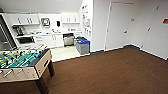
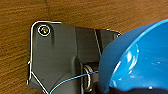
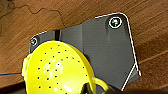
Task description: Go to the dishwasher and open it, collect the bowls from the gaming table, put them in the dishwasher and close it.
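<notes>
A blue bowl hangs over the brown floor in the left wrist view, and my left gripper is shut on its rim. In the right wrist view a yellow-green bowl with small holes and a loop handle is held the same way, with my right gripper shut on its edge. Far ahead in the head view, the steel-fronted dishwasher sits under the kitchen counter; whether its door is open I cannot tell. The gaming table is in view at the left.
A table-football table stands close at the left. Grey bins with blue lids stand at the kitchen's entrance beside a white wall corner. White doors line the right. Brown floor stretches ahead to the pale kitchen floor.
</notes>
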